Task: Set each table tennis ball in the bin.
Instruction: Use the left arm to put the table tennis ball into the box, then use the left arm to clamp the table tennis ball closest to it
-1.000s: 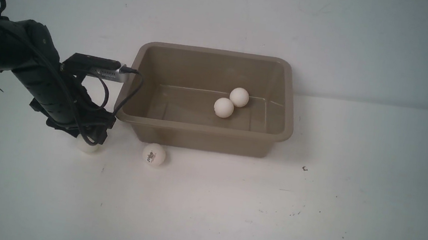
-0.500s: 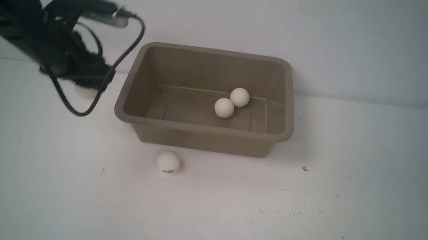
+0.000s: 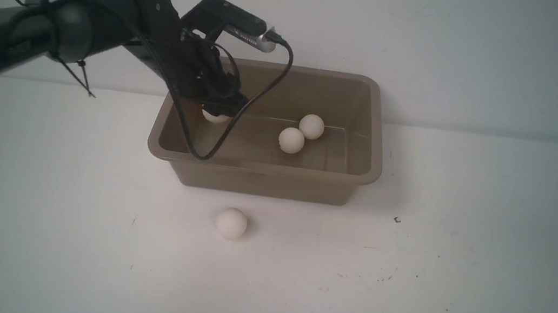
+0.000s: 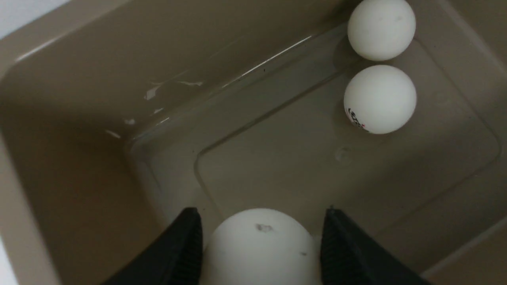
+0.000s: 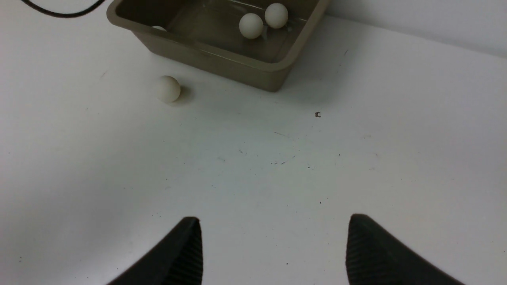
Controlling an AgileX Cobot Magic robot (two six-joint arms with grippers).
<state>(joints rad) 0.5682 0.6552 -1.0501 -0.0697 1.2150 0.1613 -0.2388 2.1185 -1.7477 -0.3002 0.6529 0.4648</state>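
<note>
Four balls showed. Two balls (image 3: 291, 140) (image 3: 311, 126) lay side by side on the floor of the bin (image 3: 266, 168), toward its far right part. A loose ball (image 3: 231, 223) sat on the desk (image 3: 403, 283), just in front of the bin's near wall. The held ball (image 3: 215, 116) was pinched between the left jaws, one pad on each side of it.

By my reading, the step in hand was the drop of this third ball. In the left wrist view the ball hung inside the rim, over the left end of the bin's floor and well apart from the two resting ones. So the next move called only for parting the jaws, and I judged no further travel was needed. After that the loose ball would remain to be fetched.

The left arm (image 3: 114, 8) reached from the left edge across the bin's left rim, with its wrist pitched down and its jaws pointing into the tub. A cable looped below it, over the near wall.

The right jaws stood apart and empty, high over bare desk, well short of the bin and facing it.
</note>
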